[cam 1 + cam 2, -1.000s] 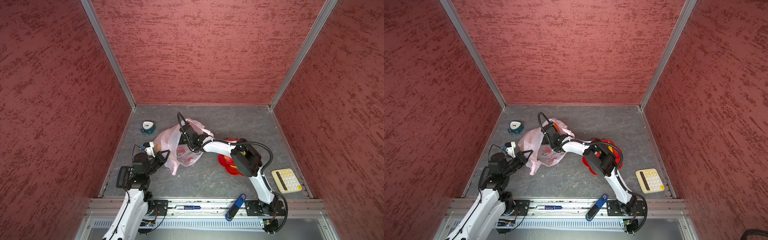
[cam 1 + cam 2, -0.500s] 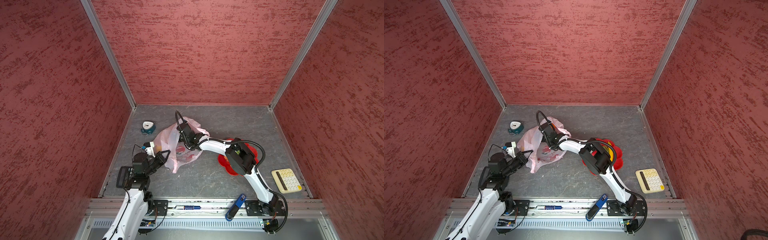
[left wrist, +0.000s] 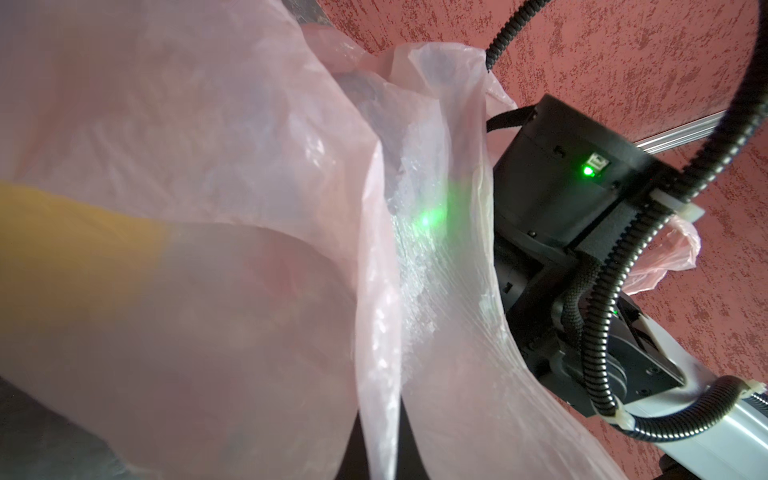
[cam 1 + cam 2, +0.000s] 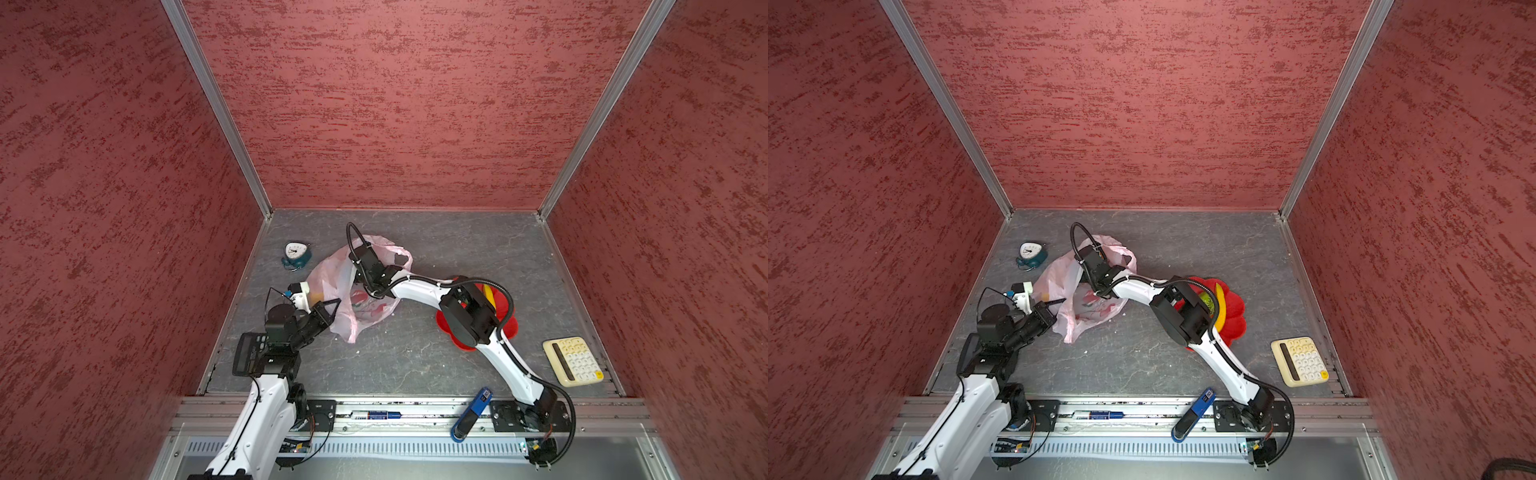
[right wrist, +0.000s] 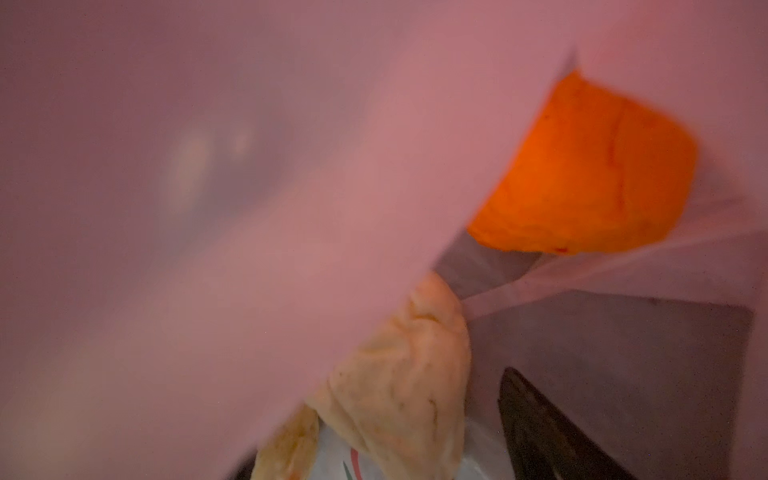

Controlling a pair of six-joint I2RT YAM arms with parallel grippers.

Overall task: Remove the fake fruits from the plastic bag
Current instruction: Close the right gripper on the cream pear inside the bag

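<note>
While pinching the bag's [image 4: 328,278] near edge with the left pincer [image 4: 333,304], pressed together, reaches into the bag mouth with the right pincer [image 4: 368,291], spread wide, one finger [image 5: 540,432] beside a cream lump [image 5: 407,374]. Shows an orange [image 5: 590,174] near the lump, both inside the bag, middle of the tabletop [image 4: 415,353]. Has banana [image 4: 1223,309] and green ball [image 4: 1206,302] resting on the plate [image 4: 1235,320], right of the bag.

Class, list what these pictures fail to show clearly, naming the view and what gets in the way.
- Fruit left in the bag: right wrist view, pink film blurs all but the orange and a cream lump.
- Right end effector: same view, one finger shows, film covers the other.
- Plate: both top views, the right arm covers much of it.
- Clock time: too small.
</note>
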